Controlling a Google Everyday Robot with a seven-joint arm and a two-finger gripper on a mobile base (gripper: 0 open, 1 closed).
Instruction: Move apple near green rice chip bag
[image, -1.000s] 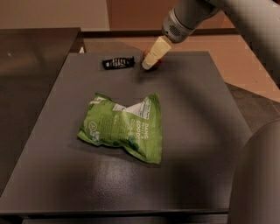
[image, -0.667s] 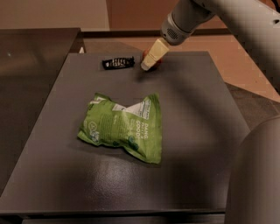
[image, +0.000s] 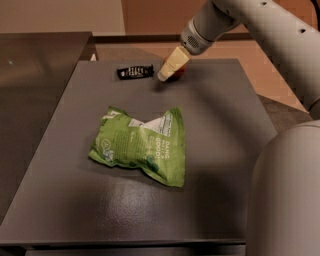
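Observation:
The green rice chip bag (image: 142, 145) lies crumpled in the middle of the dark table (image: 225, 125), white label panel up. My gripper (image: 167, 70) reaches down from the upper right to the table's far edge, well behind the bag. Only a small red sliver of the apple (image: 180, 72) shows, right beside and behind the gripper; the rest is hidden by it. The apple is not held.
A small black wrapper (image: 135, 72) lies at the far edge, just left of the gripper. A second dark counter (image: 35, 75) adjoins on the left. My pale arm and body (image: 285, 200) fill the right side.
The gripper has shifted slightly left and down at the table's far edge. The bag and the black wrapper have not moved.

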